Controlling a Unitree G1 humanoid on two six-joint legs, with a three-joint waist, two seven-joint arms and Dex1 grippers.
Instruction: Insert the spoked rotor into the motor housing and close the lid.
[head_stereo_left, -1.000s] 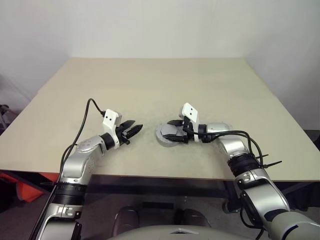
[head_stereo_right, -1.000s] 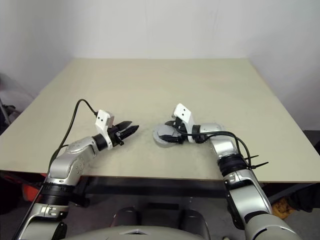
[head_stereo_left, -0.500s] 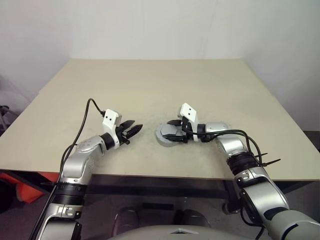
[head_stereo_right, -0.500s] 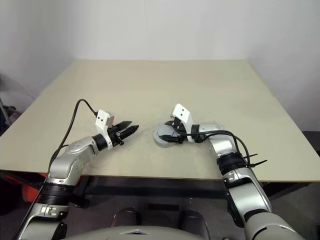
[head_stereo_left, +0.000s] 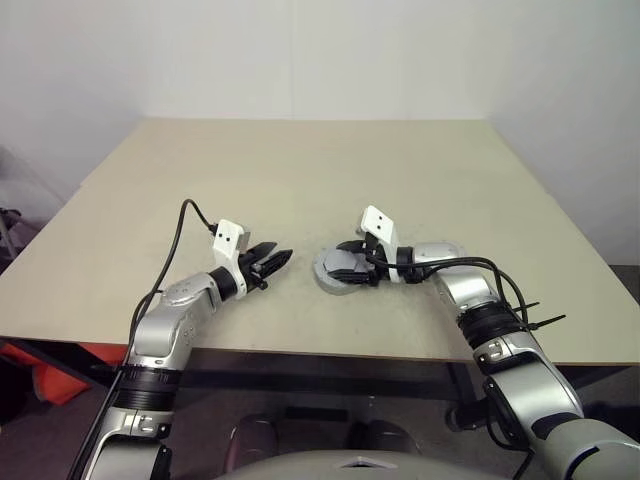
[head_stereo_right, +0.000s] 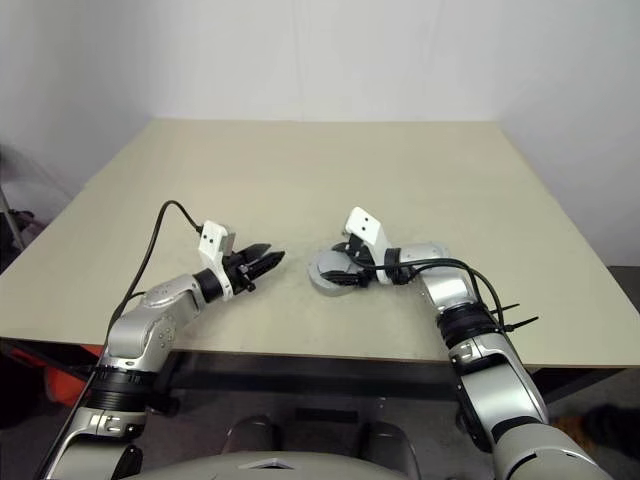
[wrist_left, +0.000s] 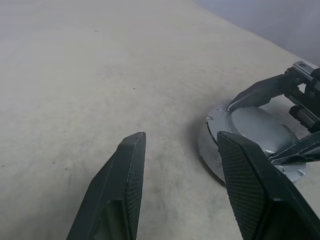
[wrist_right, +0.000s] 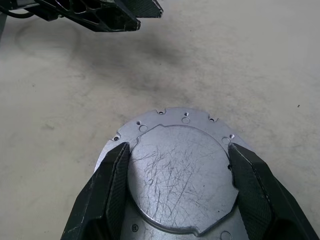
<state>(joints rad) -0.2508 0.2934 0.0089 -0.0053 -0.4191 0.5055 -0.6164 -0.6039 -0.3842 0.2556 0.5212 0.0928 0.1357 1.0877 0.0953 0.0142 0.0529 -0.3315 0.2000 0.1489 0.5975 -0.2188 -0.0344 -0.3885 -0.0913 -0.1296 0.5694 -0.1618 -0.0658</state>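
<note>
Presently: motor housing (wrist_right: 181, 170) on table (head_stereo_left: 300, 180), near its front edge, right gripper (wrist_right: 179, 165) clamped across its raised round top. Left gripper (wrist_left: 182, 165) beside housing, fingers apart, empty. Risk: a skewed squeeze could slide the housing.

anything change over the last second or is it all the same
Little has visibly changed. The right gripper still straddles the raised round part of the grey metal assembly on the table, one finger on each side. The left gripper still hangs open just off the assembly's side, holding nothing. The slight drift across the head views is the left arm moving, not the camera.
</note>
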